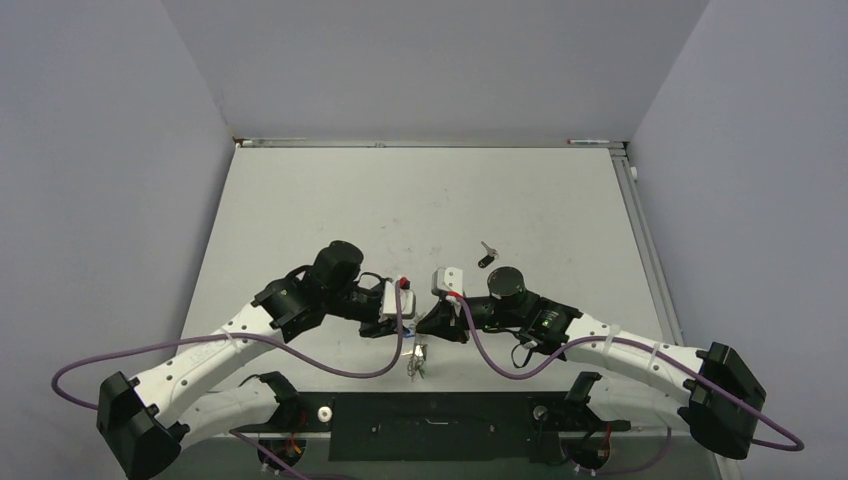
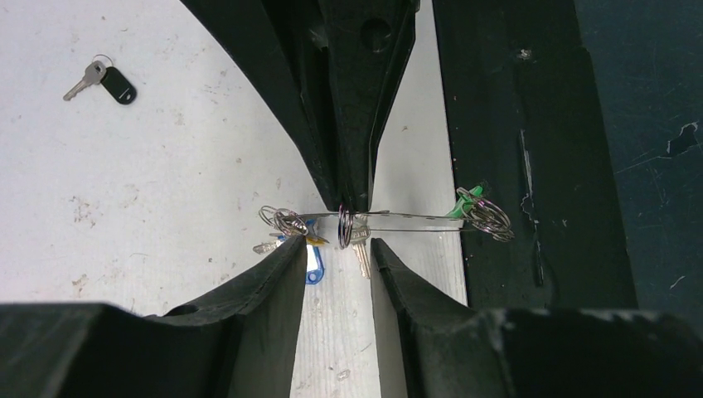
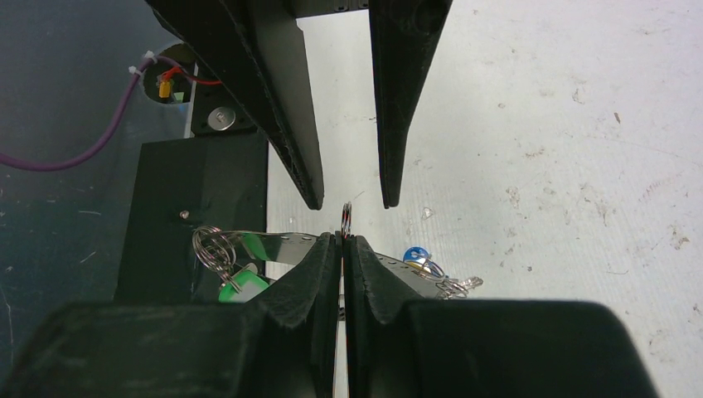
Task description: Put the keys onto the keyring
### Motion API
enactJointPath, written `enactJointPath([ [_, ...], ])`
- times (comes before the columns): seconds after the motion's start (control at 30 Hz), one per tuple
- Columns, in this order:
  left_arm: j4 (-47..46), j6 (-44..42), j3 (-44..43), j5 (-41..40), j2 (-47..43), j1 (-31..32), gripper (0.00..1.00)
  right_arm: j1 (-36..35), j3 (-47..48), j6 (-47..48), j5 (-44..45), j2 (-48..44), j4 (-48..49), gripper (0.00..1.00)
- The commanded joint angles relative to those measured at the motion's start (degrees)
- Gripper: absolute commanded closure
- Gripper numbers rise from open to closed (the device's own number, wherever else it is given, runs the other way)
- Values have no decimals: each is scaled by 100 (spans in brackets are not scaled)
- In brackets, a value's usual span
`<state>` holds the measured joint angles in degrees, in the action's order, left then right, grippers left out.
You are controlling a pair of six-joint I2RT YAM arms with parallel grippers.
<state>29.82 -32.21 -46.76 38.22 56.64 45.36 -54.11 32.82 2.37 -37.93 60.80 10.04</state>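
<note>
**A:** Pinching the keyring [image 2: 406, 215] at its wire, the right gripper [image 3: 341, 239] is pressing its jaws tight together and holding the loop up off the worktop [image 1: 330, 200].

**B:** And the left gripper [image 2: 338, 245]?

**A:** Its jaws are standing spread, flanking a silver key [image 2: 361, 253] that is dangling from the wire. A blue key [image 2: 312, 264] is hanging at twelve o'clock of it, and a green key [image 2: 464, 201] at six.

**B:** What is risking trouble?

**A:** The wire is looking thin. By closing off-centre, the left jaws could be twisting the loop out of the pinch. The black key [image 1: 487, 256] is lying well apart on the worktop, at one to two o'clock of both grippers.

**B:** Containers?

**A:** None is showing.
</note>
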Motion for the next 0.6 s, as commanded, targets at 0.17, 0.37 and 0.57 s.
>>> enactJointPath([
  [0.17, -50, -99, -445, 107, 312, 172, 74, -67, 314, 79, -171, 18, 305, 95],
  [0.37, -32, -97, -500, 128, 343, 188, 79, -82, 322, 88, -144, 46, 304, 95],
  [0.57, -39, -119, -440, 59, 438, 251, 85, -97, 316, 91, -138, 26, 305, 95],
])
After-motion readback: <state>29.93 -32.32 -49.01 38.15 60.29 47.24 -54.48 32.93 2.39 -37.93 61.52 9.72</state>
